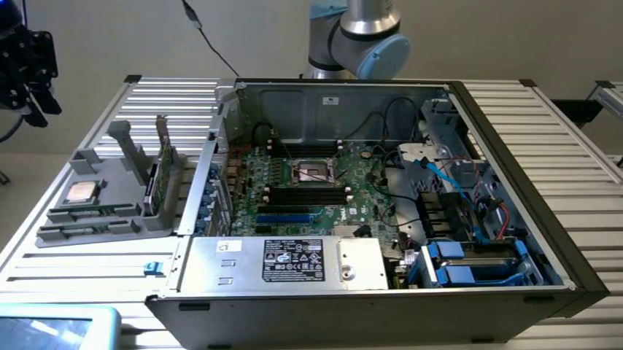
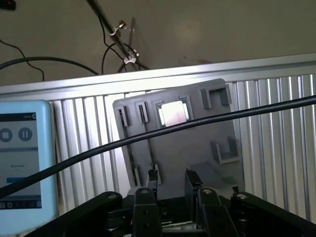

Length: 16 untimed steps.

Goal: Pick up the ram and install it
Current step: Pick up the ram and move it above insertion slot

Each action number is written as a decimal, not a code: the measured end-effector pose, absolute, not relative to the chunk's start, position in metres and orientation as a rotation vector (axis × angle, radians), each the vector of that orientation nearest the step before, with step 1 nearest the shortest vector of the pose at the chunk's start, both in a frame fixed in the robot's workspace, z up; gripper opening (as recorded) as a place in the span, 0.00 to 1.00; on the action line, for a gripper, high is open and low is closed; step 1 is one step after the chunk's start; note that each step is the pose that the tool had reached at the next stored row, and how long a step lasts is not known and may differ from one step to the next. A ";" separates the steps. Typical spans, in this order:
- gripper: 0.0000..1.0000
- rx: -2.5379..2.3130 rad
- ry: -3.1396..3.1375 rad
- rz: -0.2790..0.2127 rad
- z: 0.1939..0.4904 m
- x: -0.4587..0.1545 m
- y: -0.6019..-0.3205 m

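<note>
- The ram (image 1: pixel 93 214) is a long, narrow, thin green board. It lies flat in a slot of the grey tray (image 1: pixel 107 171), at the tray's front part. Its chips are too small to make out.
- There are two such sticks. The second stick (image 1: pixel 84 232) lies parallel just beside the first, nearer the tray's front edge.
- One square silver processor chip (image 1: pixel 81 192) sits in the tray, just behind the two sticks.
- One taller green expansion card (image 1: pixel 162 171) stands upright on the side of the tray nearest the open computer case (image 1: pixel 506 182).
- The case is one, standing just beside the tray. Both sticks are apart from it.
- The gripper (image 1: pixel 37 102) hangs high, well apart from the tray, beyond its back corner.
- In the wrist view the gripper (image 2: pixel 170 180) has its two black fingers (image 2: pixel 148 175) partly open with nothing between them.
- One tablet (image 2: pixel 19 158) lies near the tray.
- One black cable (image 2: pixel 197 121) crosses in front of the tray.
</note>
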<state>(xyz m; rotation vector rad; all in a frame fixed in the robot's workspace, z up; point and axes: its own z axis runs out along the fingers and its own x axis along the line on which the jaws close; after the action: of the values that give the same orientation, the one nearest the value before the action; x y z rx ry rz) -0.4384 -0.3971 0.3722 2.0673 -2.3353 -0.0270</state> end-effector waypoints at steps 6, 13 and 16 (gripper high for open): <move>0.35 2.105 -2.316 -0.049 0.361 -0.443 -0.406; 0.35 2.159 -2.283 -0.073 0.349 -0.447 -0.414; 0.35 2.184 -2.267 -0.084 0.343 -0.450 -0.417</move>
<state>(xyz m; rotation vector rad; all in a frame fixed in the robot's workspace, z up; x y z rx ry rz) -0.4498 -0.4167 0.3430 2.1838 -2.2669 -0.0837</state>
